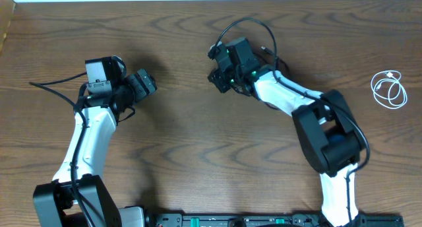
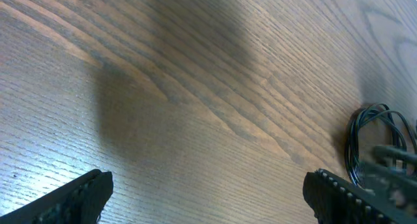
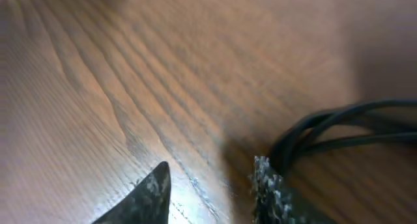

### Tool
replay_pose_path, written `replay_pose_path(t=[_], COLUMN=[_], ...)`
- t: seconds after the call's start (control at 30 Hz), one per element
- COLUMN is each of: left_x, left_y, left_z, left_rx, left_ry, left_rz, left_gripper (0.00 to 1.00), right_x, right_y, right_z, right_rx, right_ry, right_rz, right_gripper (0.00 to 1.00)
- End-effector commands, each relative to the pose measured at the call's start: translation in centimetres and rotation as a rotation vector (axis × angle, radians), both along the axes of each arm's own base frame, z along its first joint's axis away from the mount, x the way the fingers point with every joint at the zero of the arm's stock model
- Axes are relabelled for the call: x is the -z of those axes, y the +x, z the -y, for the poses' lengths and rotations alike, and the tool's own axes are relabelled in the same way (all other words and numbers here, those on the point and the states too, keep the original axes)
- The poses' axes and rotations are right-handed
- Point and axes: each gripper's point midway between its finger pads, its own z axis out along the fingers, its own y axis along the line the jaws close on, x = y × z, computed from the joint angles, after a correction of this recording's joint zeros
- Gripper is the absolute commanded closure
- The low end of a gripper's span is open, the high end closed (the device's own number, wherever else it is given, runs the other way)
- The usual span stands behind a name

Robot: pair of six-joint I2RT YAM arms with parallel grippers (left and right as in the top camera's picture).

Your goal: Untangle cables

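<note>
The brown wood-grain tabletop (image 1: 198, 141) carries both white-and-black arms. The thin white cable (image 1: 389, 90) lies coiled in small loops near the right edge, well apart from both arms. The thin black cords (image 3: 339, 123) lie on the wood right at the right hand (image 1: 219, 77). In the right wrist view they curve in from the side as a few parallel strands and end just beside the outer face of one fingertip (image 3: 268, 185); whether they touch it is too blurred to tell. That hand's jaws stand partly apart, with only bare wood between them and nothing gripped. The left wrist view shows the same dark cords as a bundle of loops at the far right of the frame, next to the blurred body of the right hand. The left hand (image 1: 146, 83) is spread wide open over bare wood and holds nothing, and it sits well apart from the cords.
</note>
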Motion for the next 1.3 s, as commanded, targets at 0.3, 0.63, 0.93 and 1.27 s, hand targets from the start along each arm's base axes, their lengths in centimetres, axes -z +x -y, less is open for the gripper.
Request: replay_pose_path(t=[0.3,0.63,0.93,1.27], left_x=[-0.4,-0.4,-0.4,-0.4], left_y=[0.3,0.3,0.3,0.3], left_z=[-0.3,-0.3,-0.3,-0.3], left_rx=[-0.006,-0.007,-0.007,-0.007], left_ry=[0.008,0.008,0.008,0.008], left_rz=[0.01,0.01,0.01,0.01], left_gripper=[0.02,0.02,0.02,0.02], right_x=[0.0,2.5,3.6,4.9], right_y=[1.6,0.3,-0.3,0.0], right_z=[2.6,3.1,3.2,3.2], right_rx=[0.099,0.089,0.083,0.085], right_ry=[-0.099,-0.139,-0.162,-0.164], right_rz=[0.044,-0.034,-0.067,-0.067], right_gripper=[0.83,0.78,0.74,0.86])
